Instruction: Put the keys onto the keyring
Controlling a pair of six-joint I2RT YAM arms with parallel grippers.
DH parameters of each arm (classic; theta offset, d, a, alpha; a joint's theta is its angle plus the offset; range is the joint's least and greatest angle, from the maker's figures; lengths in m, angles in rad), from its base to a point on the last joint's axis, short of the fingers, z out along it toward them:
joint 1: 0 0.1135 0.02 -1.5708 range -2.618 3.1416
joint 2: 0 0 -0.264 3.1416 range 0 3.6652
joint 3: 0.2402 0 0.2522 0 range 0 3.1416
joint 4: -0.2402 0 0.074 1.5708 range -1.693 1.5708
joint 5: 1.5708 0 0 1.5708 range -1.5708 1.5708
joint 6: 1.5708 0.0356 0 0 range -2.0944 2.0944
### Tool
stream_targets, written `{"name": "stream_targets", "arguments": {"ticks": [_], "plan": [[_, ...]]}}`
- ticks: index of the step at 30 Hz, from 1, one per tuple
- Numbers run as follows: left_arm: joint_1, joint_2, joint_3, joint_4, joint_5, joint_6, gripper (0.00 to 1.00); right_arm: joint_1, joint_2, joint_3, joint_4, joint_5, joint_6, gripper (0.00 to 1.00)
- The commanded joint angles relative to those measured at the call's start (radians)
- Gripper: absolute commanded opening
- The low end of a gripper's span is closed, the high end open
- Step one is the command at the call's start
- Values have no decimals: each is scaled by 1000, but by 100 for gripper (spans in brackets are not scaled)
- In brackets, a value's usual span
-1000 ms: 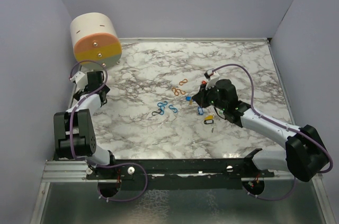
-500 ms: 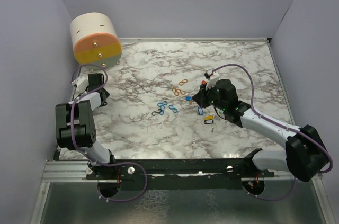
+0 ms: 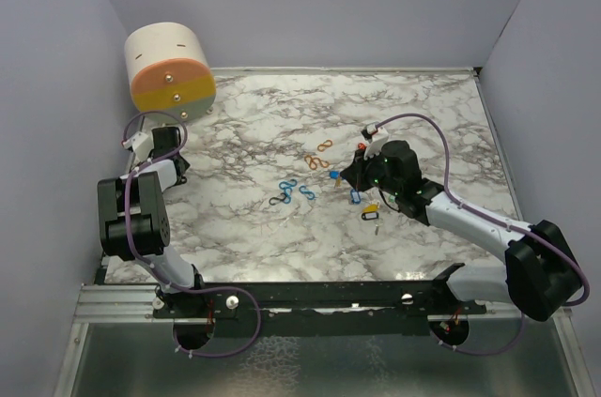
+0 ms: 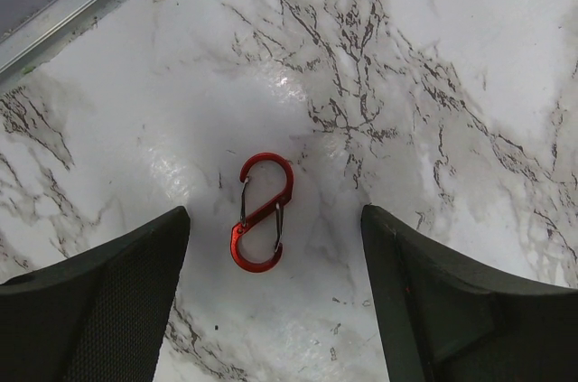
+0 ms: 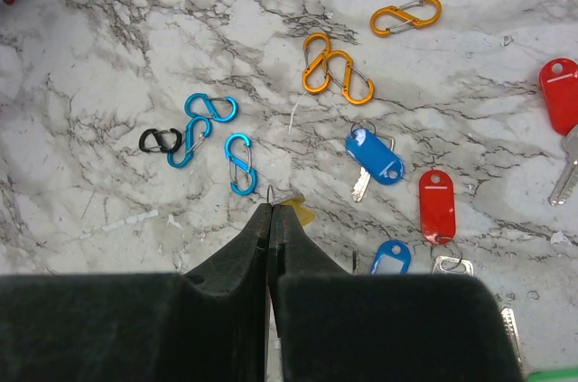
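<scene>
Nearest the bases, the keys [image 5: 375,156] lie loose on the table [image 3: 432,115] just beside the right gripper [image 5: 271,212]; blue and red heads show, and they are on small rings. That gripper's jaws are pressed together. A tiny wire loop and a yellow scrap sit at its tip, but whether they are pinched or merely lie beneath it I cannot tell. Just ahead of it lie the blue clips [image 5: 210,109], and past them the orange clips [image 5: 336,70]. Farther off, at the table's left edge, the left gripper [image 4: 275,219] hangs with jaws wide apart and holding nothing, straddling a red clip [image 4: 266,212] flat on the table.

The step looks like fetching that clip. The next move calls for a close across its narrow waist.
</scene>
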State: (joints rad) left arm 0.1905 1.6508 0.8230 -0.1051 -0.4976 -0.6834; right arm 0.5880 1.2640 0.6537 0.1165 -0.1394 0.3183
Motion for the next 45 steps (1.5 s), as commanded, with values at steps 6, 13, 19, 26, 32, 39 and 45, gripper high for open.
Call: {"name": "stream_targets", "arguments": {"ticks": [6, 13, 19, 26, 32, 39, 45], "plan": [[6, 20, 5, -16, 10, 12, 66, 6, -1, 29, 6, 21, 10, 1], [7, 20, 2, -14, 1, 11, 54, 7, -1, 29, 6, 22, 12, 1], [7, 22, -1, -11, 5, 10, 49, 7, -2, 28, 6, 22, 12, 1], [8, 20, -3, -8, 4, 13, 41, 7, -5, 28, 7, 23, 12, 1], [8, 25, -4, 0, 17, 21, 24, 7, -7, 33, 8, 24, 10, 1], [8, 29, -2, 5, 30, 30, 8, 7, -7, 34, 5, 25, 8, 1], [8, 20, 1, 8, 46, 41, 0, 8, -5, 34, 9, 24, 10, 1]]}}
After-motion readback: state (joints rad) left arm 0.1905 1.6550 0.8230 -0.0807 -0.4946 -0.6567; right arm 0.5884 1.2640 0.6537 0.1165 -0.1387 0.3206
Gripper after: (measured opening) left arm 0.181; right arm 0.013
